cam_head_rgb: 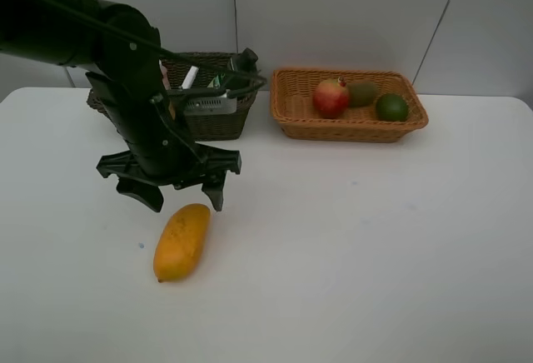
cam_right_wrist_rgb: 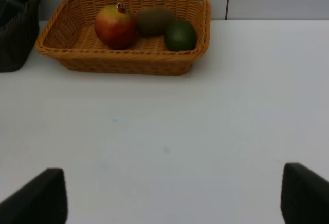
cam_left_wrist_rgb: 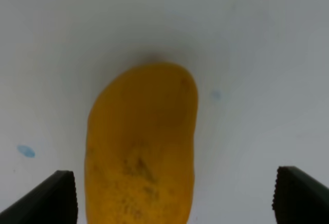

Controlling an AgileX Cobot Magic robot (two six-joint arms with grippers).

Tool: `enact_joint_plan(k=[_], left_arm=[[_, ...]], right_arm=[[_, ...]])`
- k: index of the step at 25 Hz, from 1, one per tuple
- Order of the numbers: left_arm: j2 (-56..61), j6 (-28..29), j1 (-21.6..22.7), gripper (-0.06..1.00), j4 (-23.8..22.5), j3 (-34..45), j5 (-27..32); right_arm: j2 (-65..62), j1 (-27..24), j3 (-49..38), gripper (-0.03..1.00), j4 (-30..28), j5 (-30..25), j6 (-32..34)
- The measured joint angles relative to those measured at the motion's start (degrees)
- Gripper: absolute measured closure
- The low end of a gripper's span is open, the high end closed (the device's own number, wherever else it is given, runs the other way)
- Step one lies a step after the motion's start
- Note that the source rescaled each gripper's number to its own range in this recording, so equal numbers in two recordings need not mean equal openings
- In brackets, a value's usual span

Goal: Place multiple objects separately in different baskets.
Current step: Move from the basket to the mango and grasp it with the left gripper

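While the left gripper (cam_head_rgb: 181, 199) hangs just above the white table (cam_head_rgb: 350, 246) with its jaws spread wide and nothing between them, the yellow-orange mango (cam_head_rgb: 181, 241) lies flat directly under it, its near end between the two fingertips (cam_left_wrist_rgb: 51, 198) but touching neither. Behind that gripper sits the dark basket (cam_head_rgb: 218, 117), partly hidden by the arm, with a few items inside. Off to its side, well apart, the orange-tan basket (cam_head_rgb: 291, 109) holds the red pomegranate (cam_head_rgb: 331, 97), the kiwi (cam_head_rgb: 362, 92) and the lime (cam_head_rgb: 391, 107). The right gripper (cam_right_wrist_rgb: 169, 203) is fully open too, gripping nothing, facing that basket across bare table.
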State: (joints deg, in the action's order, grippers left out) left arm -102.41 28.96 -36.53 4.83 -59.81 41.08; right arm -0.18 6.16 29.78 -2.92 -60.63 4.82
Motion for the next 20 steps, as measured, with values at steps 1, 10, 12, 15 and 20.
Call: enact_joint_plan(k=[1, 10, 12, 15, 20], left_arm=[[0.0, 0.1, 0.0, -0.05, 0.0, 0.7, -0.1], [0.0, 0.3, 0.0, -0.05, 0.0, 3.5, -1.5], [-0.6, 0.3, 0.0, -0.05, 0.0, 3.9, -1.5], [-2.5, 0.4, 0.0, -0.05, 0.5, 3.9, -1.8], [-4.0, 0.4, 0.0, -0.05, 0.9, 3.9, -3.0]], right_arm=[[0.0, 0.0, 0.0, -0.03, 0.0, 0.0, 0.0], [0.0, 0.0, 0.0, -0.03, 0.0, 0.0, 0.0], [0.0, 0.0, 0.0, -0.03, 0.0, 0.0, 0.0], [0.0, 0.0, 0.0, -0.03, 0.0, 0.0, 0.0], [0.0, 0.0, 0.0, -0.03, 0.0, 0.0, 0.0]])
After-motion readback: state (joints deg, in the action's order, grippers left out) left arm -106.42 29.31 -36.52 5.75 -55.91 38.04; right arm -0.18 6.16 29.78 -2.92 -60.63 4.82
